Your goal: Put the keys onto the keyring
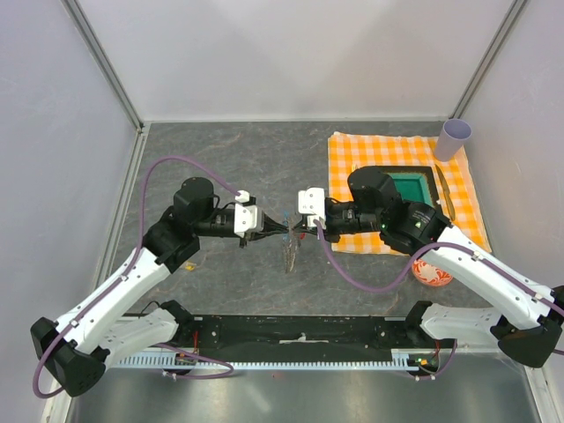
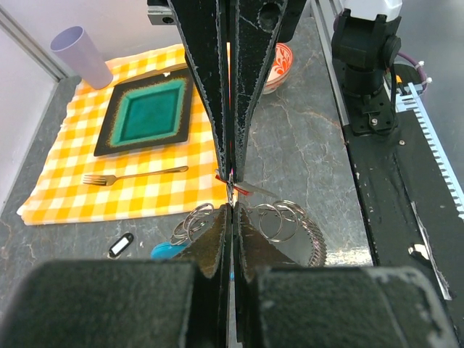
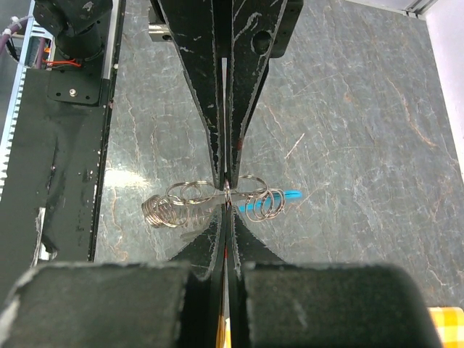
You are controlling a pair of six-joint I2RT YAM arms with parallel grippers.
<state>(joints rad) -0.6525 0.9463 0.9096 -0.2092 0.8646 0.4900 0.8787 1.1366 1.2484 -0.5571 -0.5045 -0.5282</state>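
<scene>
Both pairs of jaws are pressed together and meet tip to tip above the middle of the bench (image 1: 220, 159), the left arm (image 1: 132, 282) reaching in from one side and the right arm (image 1: 476, 264) from the other. We see the keyring (image 1: 291, 253) hanging just beneath that meeting point, rings fanned to either side, its blue piece (image 3: 288, 195) dangling. The left jaws appear to pinch one ring. A red sliver between the right jaws reads to us as the key (image 2: 246, 189), its silver blade slanting out against the rings. We judge that threading turns on this tip-to-tip line.
</scene>
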